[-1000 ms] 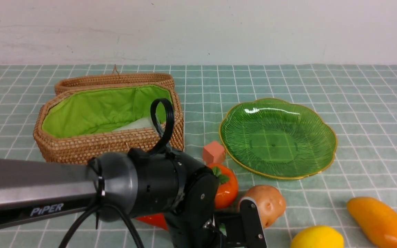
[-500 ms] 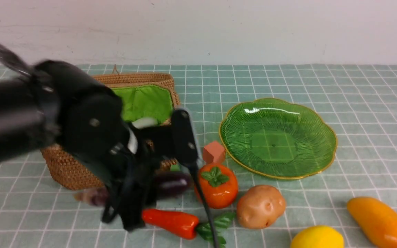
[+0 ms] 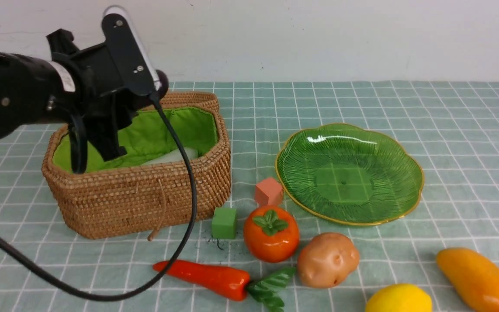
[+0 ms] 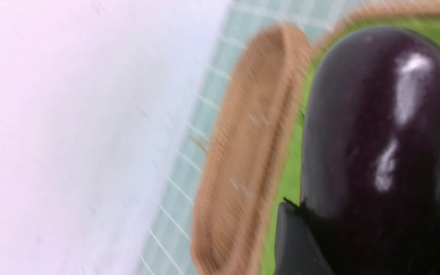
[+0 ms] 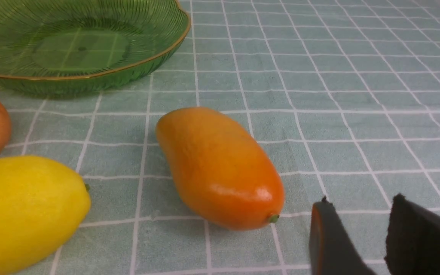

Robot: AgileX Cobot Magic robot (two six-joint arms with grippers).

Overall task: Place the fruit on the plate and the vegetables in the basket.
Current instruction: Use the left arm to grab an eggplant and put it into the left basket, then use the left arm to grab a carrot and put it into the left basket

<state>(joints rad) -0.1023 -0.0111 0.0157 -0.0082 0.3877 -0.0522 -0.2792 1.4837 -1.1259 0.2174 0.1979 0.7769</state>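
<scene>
- The basket (image 3: 145, 190) sits on the robot's left with its lid (image 3: 184, 99) flipped back, so the green-lined inside is wide open for drops from above. A white radish (image 3: 173, 155) is already lying in it.
- The plate (image 3: 349, 173) is on the right, well apart from the basket, with no fruit on it. Nothing's been sorted on that side yet.
- The left gripper (image 4: 372, 236) is up over the basket, jaws clamped around the dark purple eggplant (image 4: 380, 126). The wrist view shows green lining right behind it, so I'd guess it's lined up to let go.
- The mango (image 5: 220, 168) lies on the cloth near the plate. The right gripper (image 5: 361, 206) is parked just beside its narrow end, jaws partly apart with nothing between them. Looks like it's waiting its turn.
- The carrot (image 3: 206, 277) lies in front of the basket, leaves nearly touching the potato (image 3: 327, 260). Both need to go in the basket.
- The persimmon (image 3: 271, 234) and lemon (image 3: 399, 299) are plate-bound, and the persimmon is awkwardly close to the potato.
- The green cube (image 3: 224, 222) and salmon cube (image 3: 269, 191) are just clutter, I reckon.
</scene>
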